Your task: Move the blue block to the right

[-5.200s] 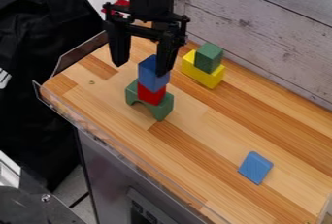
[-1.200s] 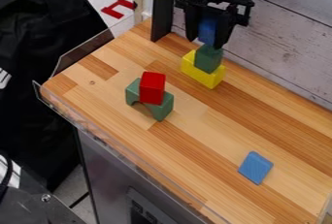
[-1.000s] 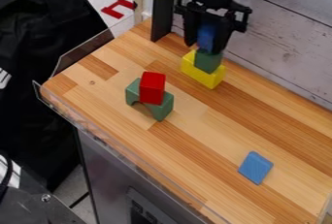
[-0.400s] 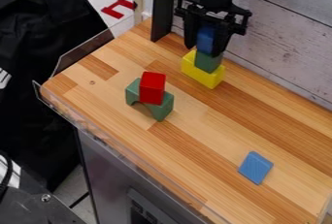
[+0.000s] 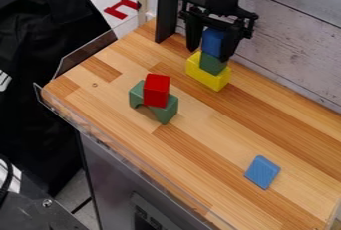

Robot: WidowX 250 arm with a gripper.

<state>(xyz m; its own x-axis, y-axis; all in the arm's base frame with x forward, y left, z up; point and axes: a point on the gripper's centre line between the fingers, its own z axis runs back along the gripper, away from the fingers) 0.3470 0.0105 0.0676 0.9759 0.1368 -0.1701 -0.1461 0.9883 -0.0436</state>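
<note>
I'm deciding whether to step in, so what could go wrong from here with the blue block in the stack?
The blue block sits on the green cube between the fingers of the open gripper, so a finger might catch it on the way up. The cube itself stands on the yellow block, so a sideways nudge could topple both upper pieces.

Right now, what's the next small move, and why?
Probably ease the hand straight up. Its fingers look open on either side of the blue block, which sits on the green block, itself on the yellow one.
</note>
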